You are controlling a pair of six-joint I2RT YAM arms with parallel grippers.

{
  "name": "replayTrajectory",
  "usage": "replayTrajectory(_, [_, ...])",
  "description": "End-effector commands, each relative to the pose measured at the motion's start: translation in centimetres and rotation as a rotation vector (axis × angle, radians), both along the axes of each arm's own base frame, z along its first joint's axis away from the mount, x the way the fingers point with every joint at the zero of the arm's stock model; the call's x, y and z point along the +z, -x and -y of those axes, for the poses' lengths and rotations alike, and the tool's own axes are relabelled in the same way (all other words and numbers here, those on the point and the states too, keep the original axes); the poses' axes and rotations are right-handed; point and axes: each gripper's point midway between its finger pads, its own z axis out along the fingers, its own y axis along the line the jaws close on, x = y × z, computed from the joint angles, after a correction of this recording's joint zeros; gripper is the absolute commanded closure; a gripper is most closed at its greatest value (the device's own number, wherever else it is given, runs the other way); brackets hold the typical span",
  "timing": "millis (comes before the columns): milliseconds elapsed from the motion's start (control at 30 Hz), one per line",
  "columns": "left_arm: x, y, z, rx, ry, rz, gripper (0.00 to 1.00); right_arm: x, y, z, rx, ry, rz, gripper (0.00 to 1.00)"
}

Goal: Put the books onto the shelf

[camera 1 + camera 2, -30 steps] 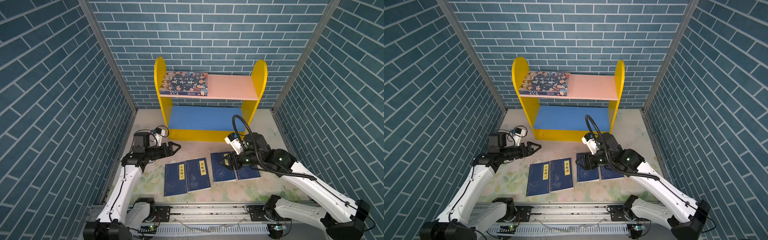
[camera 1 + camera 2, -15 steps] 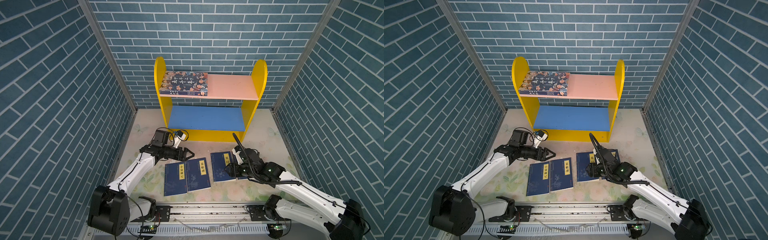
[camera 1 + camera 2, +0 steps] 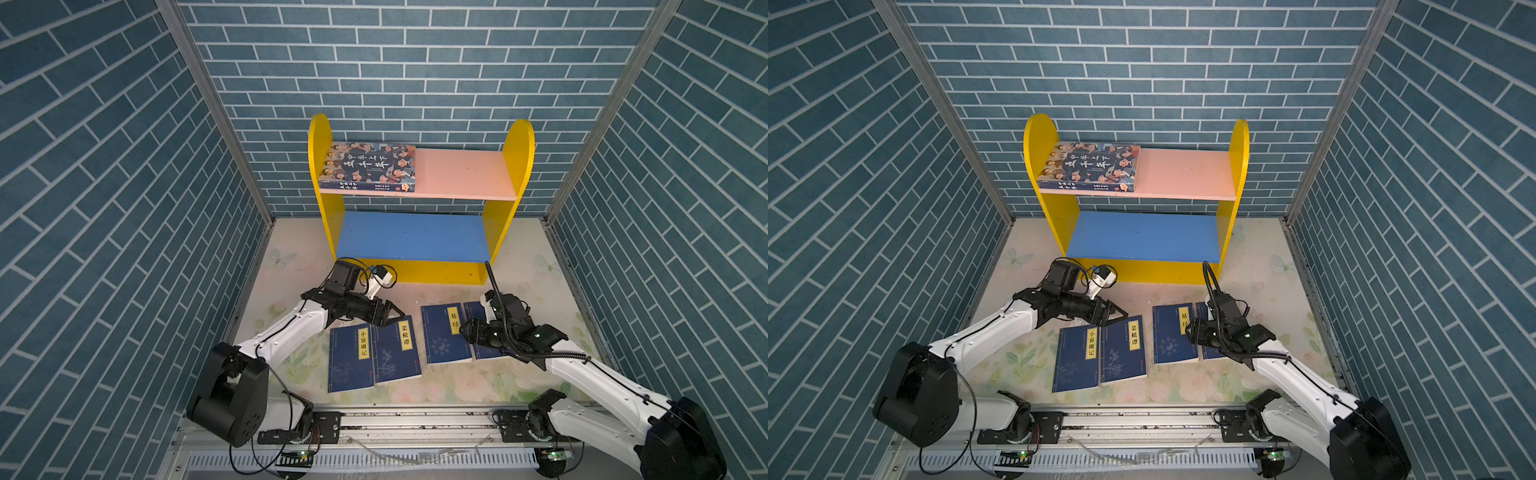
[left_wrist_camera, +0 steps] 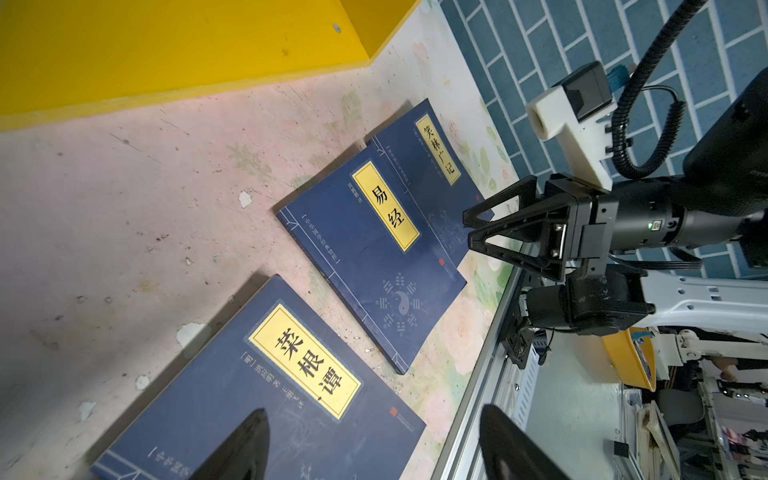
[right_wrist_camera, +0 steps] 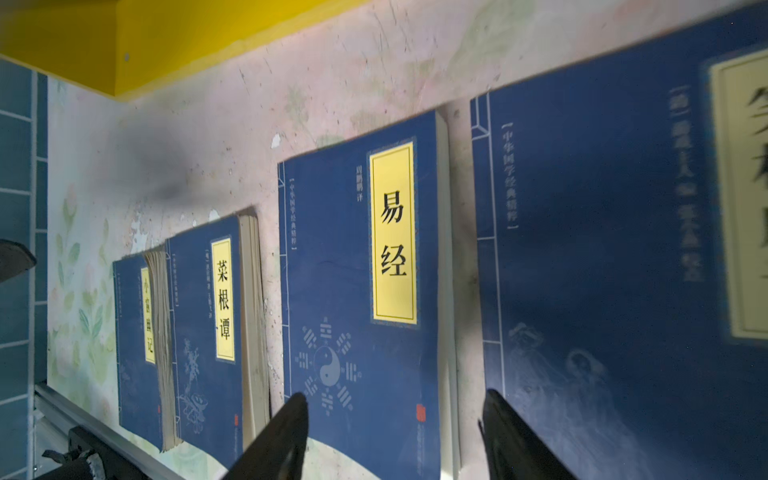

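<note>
The left tool (image 3: 395, 319) hangs spread wide over a navy book (image 3: 395, 357) at lower centre of the frame. The right tool (image 4: 469, 228), also wide and empty, hovers at the right edge of the yin-yang book (image 3: 440, 345).

Matt paper-covered books (image 3: 441, 348), smooth painted wooden shelf (image 3: 465, 172)

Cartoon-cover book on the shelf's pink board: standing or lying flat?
Lying flat, cover up. The cartoon-cover book rests on the pink board at its left end, and both top views show its full cover with the spine facing front.

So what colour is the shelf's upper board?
Pink; the upper board shows best in a top view.
</note>
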Motion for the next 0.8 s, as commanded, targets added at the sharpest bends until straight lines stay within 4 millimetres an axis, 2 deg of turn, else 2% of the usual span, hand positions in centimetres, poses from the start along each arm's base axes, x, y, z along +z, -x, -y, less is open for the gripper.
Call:
replayTrajectory(0, [0.3,0.1,2.7,-0.054,0.013,0.001,0.21,0.7,-1.0,-1.2,0.036,-0.031,0.030,0.33])
replayTrajectory(133, [-0.8,0.2,5.7,-0.092,-0.007,-0.034,0.21,-0.3,-1.2,-1.1,0.023,-0.022,0.016,0.34])
replayTrajectory(233, [-1.9,-0.1,7.1,-0.058,0.010,-0.100,0.22,-1.0,-1.1,-0.9,0.013,-0.017,0.008,0.34])
replayTrajectory(333, [-3.3,0.1,7.6,-0.039,0.023,-0.127,0.21,-1.5,-0.8,-0.9,0.025,-0.014,-0.008,0.35])
replayTrajectory(467, [-4.5,0.8,9.0,-0.102,0.034,-0.137,0.20,-2.3,-0.5,0.5,-0.001,0.040,-0.020,0.35])
replayTrajectory(600, [-5.6,-0.2,9.8,-0.067,-0.007,-0.135,0.21,-2.8,-0.3,0.7,-0.002,0.043,-0.035,0.35])
replayTrajectory(767, [-6.9,-0.3,9.8,-0.037,-0.039,-0.145,0.22,-3.4,-0.2,0.2,0.020,0.019,-0.048,0.35])
